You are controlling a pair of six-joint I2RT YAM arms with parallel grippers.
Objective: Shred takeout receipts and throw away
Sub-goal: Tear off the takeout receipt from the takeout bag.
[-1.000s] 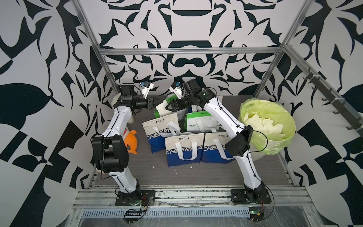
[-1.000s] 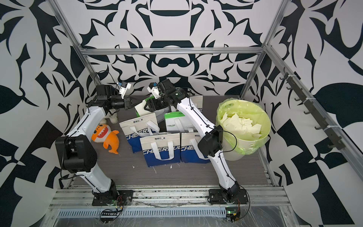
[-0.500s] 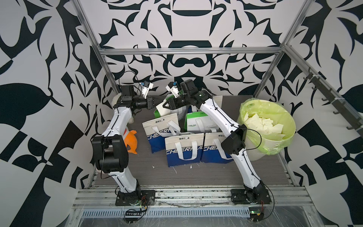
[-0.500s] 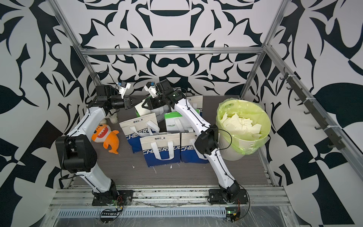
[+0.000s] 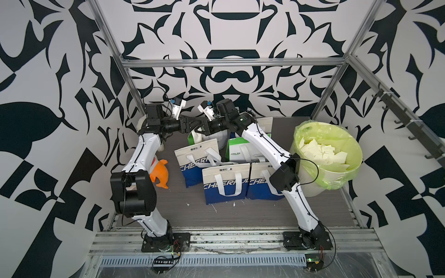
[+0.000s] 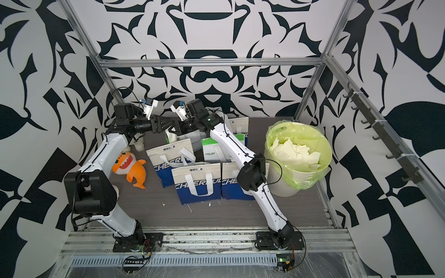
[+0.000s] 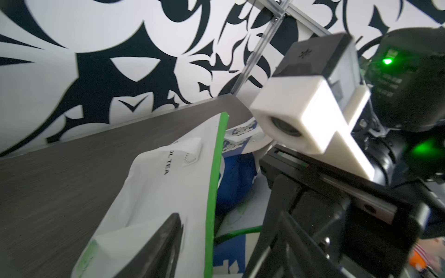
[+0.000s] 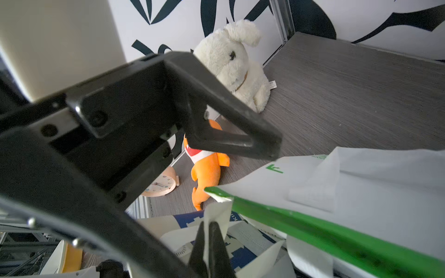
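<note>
Top view: my left claw (image 5: pixel 197 122) stands spread; the green-lined round plastic bin (image 5: pixel 310 186) holds torn cream paper pieces (image 5: pixel 322 151), too many to count. Right wrist view: my right claw (image 8: pixel 209 225) is clamped on one cream-white paper receipt slip (image 8: pixel 216 211), which points straight out past its tips.

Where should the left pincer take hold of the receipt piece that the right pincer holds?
On the free corner of the receipt piece that stands out past the tips of the right pincer, coming head-on from the opposite side; the left pincer faces it, open.

takeout receipt (image 8: pixel 219 214) partly hidden (inside right gripper (image 8: pixel 207 228))
</note>
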